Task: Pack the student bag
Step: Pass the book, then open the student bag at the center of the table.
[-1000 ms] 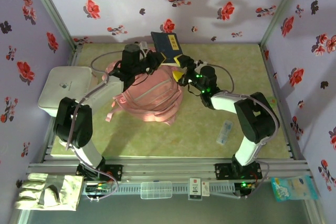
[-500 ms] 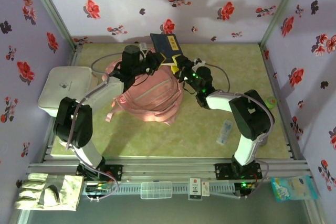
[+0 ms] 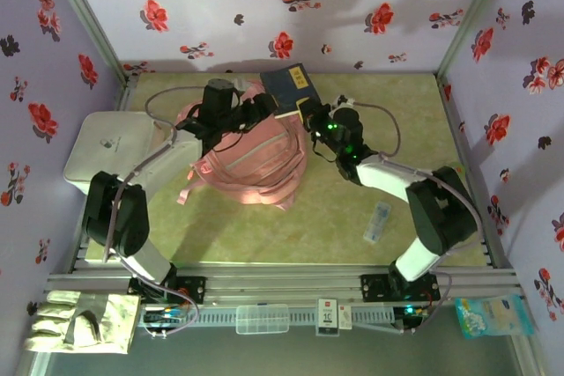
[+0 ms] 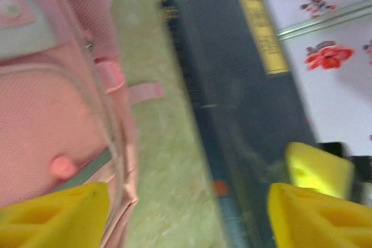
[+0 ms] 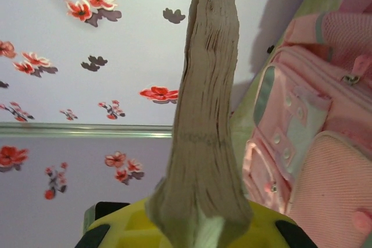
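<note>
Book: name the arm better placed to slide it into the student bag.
Right. The right gripper is shut on the book at its page edge, holding it at the student bag's far end; the left gripper stands open and grips nothing.

One large soft pink fabric backpack (image 3: pixel 256 160). One dark blue book with a yellow band (image 3: pixel 286 87), at the backpack's far edge. One white rounded square box (image 3: pixel 106 151), left of the backpack. One small clear plastic tube (image 3: pixel 377 222), to the backpack's near right. Nearer than the backpack, past the green counter (image 3: pixel 352 248): one pair of pale gloves (image 3: pixel 62 316), one clear plastic compartment case (image 3: pixel 262 317), and one blue-green packet (image 3: pixel 489 314).
</note>
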Robot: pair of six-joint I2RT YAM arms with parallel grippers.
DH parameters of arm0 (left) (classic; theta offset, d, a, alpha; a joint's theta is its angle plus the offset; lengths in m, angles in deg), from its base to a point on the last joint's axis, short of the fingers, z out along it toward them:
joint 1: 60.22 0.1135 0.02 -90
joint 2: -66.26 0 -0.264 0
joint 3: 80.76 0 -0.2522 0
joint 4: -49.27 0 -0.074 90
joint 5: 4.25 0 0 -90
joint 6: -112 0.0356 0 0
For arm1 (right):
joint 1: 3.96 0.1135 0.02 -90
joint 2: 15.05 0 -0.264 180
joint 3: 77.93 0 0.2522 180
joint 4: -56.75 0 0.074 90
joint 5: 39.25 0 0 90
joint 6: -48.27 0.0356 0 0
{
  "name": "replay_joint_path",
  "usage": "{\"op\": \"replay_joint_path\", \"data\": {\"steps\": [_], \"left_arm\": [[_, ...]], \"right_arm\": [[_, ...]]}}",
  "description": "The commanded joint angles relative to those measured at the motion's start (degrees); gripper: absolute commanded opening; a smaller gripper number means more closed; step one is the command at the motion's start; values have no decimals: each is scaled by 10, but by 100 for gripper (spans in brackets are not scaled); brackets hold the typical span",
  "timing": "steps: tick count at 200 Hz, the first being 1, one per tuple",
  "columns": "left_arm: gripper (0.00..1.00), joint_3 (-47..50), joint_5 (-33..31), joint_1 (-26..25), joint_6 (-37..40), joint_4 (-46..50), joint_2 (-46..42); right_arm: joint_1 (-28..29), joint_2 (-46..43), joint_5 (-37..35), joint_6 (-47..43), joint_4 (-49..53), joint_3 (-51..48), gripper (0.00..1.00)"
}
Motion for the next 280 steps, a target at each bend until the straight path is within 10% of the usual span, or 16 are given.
{"op": "replay_joint_path", "data": {"steps": [1,105,280], "left_arm": [[80,-27,-23,0,159,124,-14],[100,-55,-264,-102,490,330,38],[59,-149,-369,-130,561,384,172]], "right_arm": [[-7,-63,-36,-114,78,-7,2],[-62,-260,-150,-277,347,-60,2],[-82,-274,-142,-262,363,-83,2]]}}
